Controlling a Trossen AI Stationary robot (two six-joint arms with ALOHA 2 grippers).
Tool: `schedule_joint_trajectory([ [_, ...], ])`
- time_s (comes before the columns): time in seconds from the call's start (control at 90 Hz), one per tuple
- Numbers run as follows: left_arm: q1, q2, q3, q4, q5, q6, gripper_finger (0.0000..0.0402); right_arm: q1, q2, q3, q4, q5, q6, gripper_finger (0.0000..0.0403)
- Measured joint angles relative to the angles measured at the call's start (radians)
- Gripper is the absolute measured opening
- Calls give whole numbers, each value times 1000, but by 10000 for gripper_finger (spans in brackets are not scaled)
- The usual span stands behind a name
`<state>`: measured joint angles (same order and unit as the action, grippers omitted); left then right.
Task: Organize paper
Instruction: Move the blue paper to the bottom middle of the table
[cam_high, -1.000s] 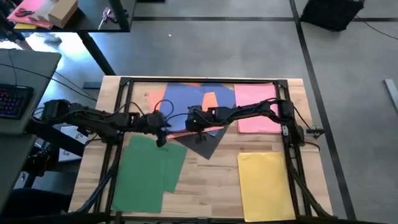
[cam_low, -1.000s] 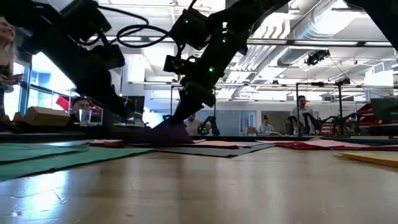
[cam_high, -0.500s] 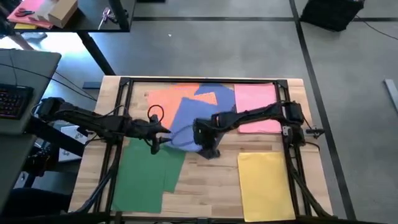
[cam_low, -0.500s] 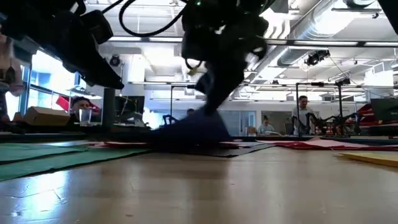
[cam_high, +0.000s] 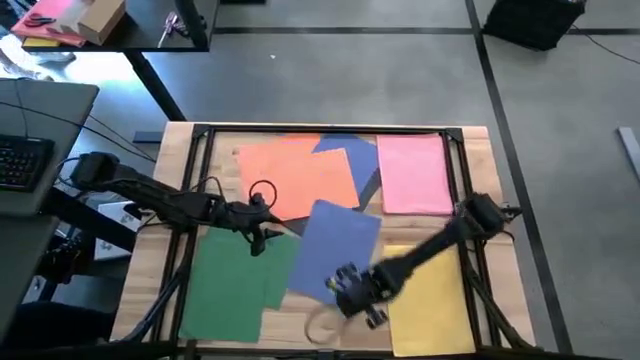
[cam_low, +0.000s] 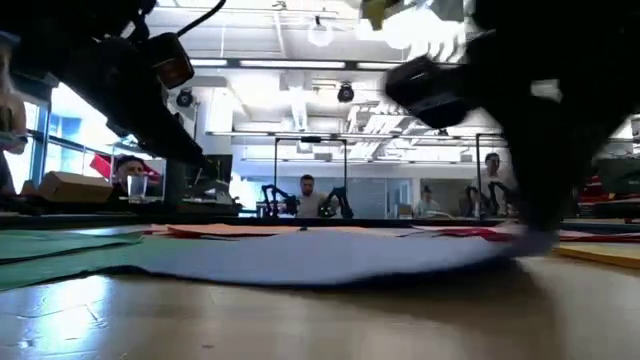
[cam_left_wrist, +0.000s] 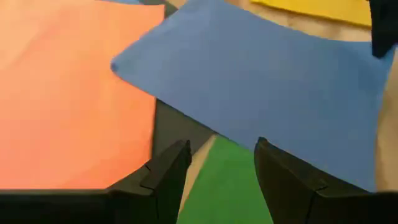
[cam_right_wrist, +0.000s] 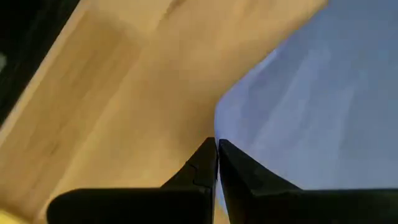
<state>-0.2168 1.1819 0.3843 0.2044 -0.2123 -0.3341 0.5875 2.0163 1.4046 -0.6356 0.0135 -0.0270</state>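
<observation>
A blue sheet of paper lies slantwise in the middle of the table, over the edge of the green paper. My right gripper is shut on its near end. Behind it lie an orange sheet, a pink sheet, another blue sheet and a strip of dark grey. My left gripper hovers open above the green paper's far corner, touching nothing. My right gripper pinches the blue sheet's near corner between its two shut fingers. The fingers come from the table's right side, slanting down. Most of the sheet lies flat on the table; the held end is slightly raised.
A black frame runs round the table's far and side edges. Bare wood shows near the front edge between green and yellow. A desk with a keyboard stands left of the table. People sit in the room beyond.
My right gripper has swept from the middle of the pile toward the table's near edge, dragging the blue sheet with it. The sheet has slid off the orange paper, which now lies uncovered. My left gripper has moved slightly toward the near edge.
</observation>
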Motion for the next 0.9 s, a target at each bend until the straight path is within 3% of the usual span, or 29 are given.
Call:
schedule_joint_trajectory([
  [0.211,-44,163,15,179,-1,-74,168,113,0,0,54,37,57,22],
  [0.5,-100,246,97,138,-10,-84,168,163,0,90,-129,103,272,167],
  [0.589,-102,232,110,71,-21,-84,168,158,0,102,-152,212,281,202],
  [0.644,-105,220,120,38,-30,-83,168,137,0,93,-105,308,298,216],
  [0.711,-110,202,128,13,-30,-84,168,82,0,62,-39,350,307,223],
  [0.9,-142,154,126,-69,-14,-126,168,-59,0,-70,247,309,350,212],
])
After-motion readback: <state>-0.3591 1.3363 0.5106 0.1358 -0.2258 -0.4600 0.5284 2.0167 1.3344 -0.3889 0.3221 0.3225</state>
